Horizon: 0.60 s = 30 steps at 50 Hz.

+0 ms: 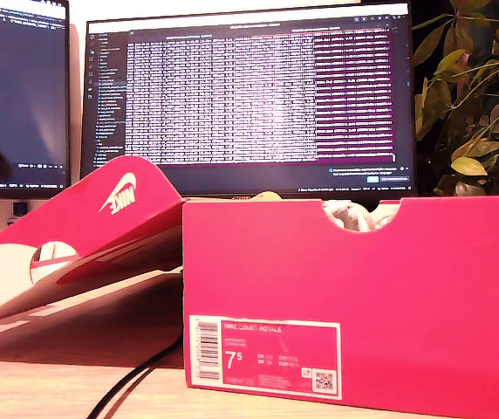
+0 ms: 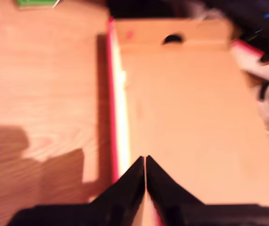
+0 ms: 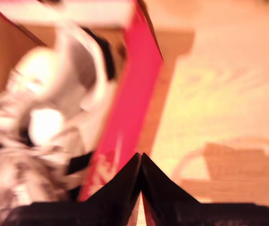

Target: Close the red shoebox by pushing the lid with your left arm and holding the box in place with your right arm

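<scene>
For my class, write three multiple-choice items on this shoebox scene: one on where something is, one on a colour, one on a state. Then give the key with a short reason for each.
1. In the exterior view, where does the open lid lie relative to the shoebox?
A. To its left
B. To its right
C. On top of it, shut

2. What colour is the size label on the shoebox's end?
A. Green
B. White
C. Black

3. How do the jaws of my first end effector stand?
A. Wide open
B. Together, tips meeting
C. Out of view

Key: A, the lid slopes away at the exterior view's left; B, the label with 7.5 is white on red; B, the first wrist view shows the two dark tips touching over the lid's inner cardboard.
</scene>
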Each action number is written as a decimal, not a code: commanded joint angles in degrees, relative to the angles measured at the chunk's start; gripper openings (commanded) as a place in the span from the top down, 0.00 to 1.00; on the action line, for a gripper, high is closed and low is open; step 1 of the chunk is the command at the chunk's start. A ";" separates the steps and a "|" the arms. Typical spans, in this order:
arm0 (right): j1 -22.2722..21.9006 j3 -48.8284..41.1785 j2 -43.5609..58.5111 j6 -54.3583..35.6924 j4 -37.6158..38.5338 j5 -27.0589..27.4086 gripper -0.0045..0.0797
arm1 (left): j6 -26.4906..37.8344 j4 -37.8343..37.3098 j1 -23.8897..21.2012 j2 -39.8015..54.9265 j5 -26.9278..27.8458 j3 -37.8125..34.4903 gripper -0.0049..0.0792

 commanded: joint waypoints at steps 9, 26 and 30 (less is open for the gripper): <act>-0.07 0.66 4.15 -0.37 3.26 -0.20 0.96 | 1.57 -0.39 0.37 8.28 0.26 0.44 0.96; 1.53 0.66 8.37 -0.33 7.85 -1.68 0.96 | 1.73 -0.22 0.35 16.26 -0.33 0.66 0.96; 2.08 0.66 9.81 -0.31 9.11 -1.70 0.96 | 1.70 -0.35 0.35 17.16 -0.02 0.66 0.96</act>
